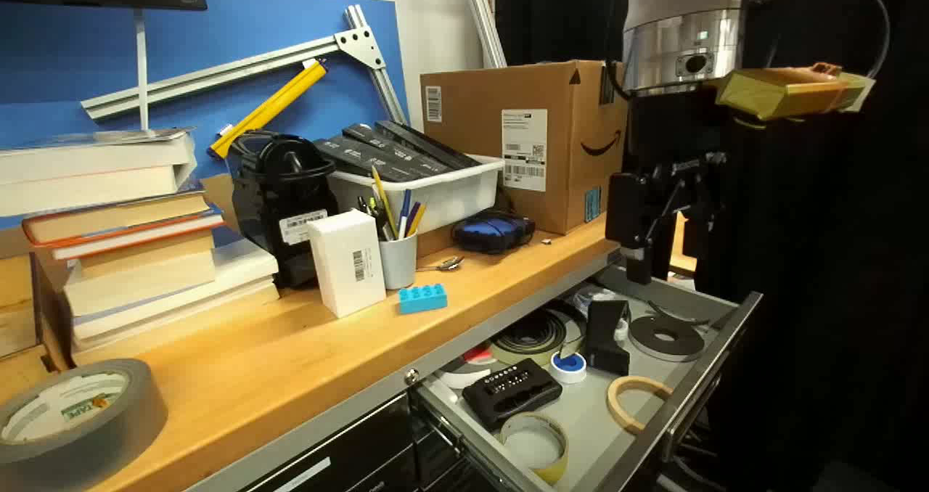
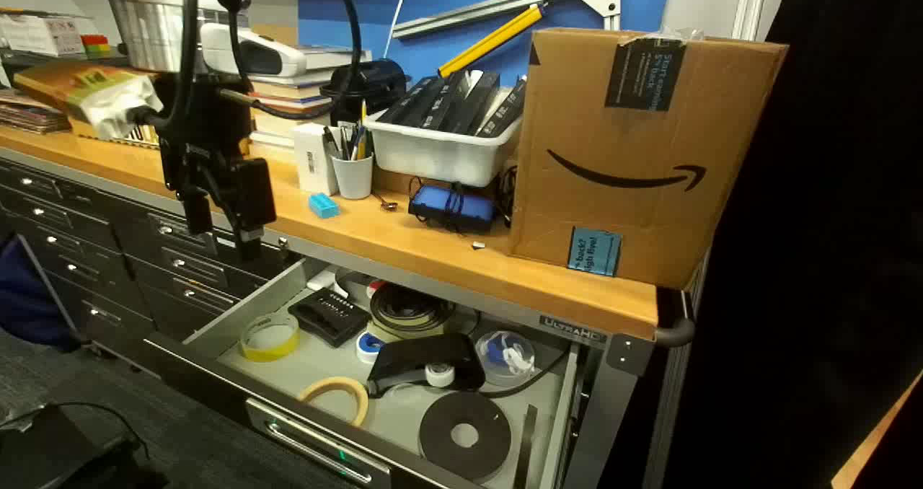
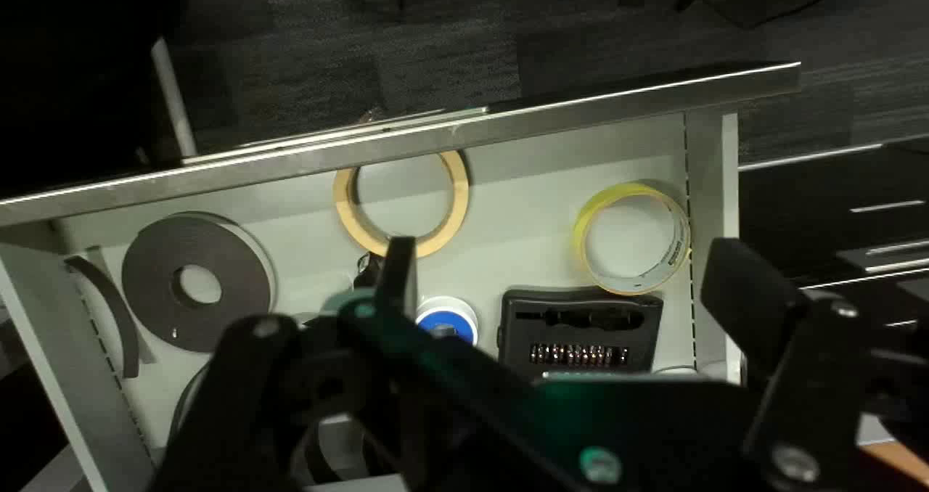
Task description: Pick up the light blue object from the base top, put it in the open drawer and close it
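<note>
The fingers are wide apart, empty. The block is on the counter, in front of the cup. I would align above it first, then descend straight, avoiding the cup.

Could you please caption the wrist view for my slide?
View past open jaws into the drawer, with a yellow tape roll and black tool case inside.

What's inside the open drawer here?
The open drawer holds a yellow tape ring, tan tape ring, flat dark roll, black bit case, blue-and-white spool, coiled dark strip, apparent tape dispenser and clear round container, among other things. The worktop hides its back end; anything there can't be seen.
</note>
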Robot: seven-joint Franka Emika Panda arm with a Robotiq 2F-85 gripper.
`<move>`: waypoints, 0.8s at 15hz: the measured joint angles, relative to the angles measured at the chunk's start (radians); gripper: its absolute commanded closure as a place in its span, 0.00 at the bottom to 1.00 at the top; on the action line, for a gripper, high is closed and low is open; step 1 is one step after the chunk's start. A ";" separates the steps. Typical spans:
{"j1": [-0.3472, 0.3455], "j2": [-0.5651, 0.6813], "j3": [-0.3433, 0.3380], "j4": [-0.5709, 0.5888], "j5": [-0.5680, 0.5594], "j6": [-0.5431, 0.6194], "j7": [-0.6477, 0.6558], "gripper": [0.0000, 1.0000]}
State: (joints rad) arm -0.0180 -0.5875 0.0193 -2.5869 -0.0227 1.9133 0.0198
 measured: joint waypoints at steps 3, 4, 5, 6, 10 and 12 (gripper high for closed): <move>0.000 -0.002 0.000 0.009 0.000 0.000 0.000 0.00; 0.000 -0.002 0.000 0.011 0.000 0.000 0.000 0.00; 0.000 -0.002 0.000 0.011 0.000 0.000 0.000 0.00; 0.000 -0.002 0.000 0.011 0.000 0.000 0.000 0.00; 0.000 -0.002 0.000 0.011 0.000 0.000 0.000 0.00; 0.001 0.002 0.000 0.010 0.000 0.002 0.000 0.00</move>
State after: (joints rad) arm -0.0174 -0.5851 0.0194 -2.5770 -0.0227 1.9151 0.0198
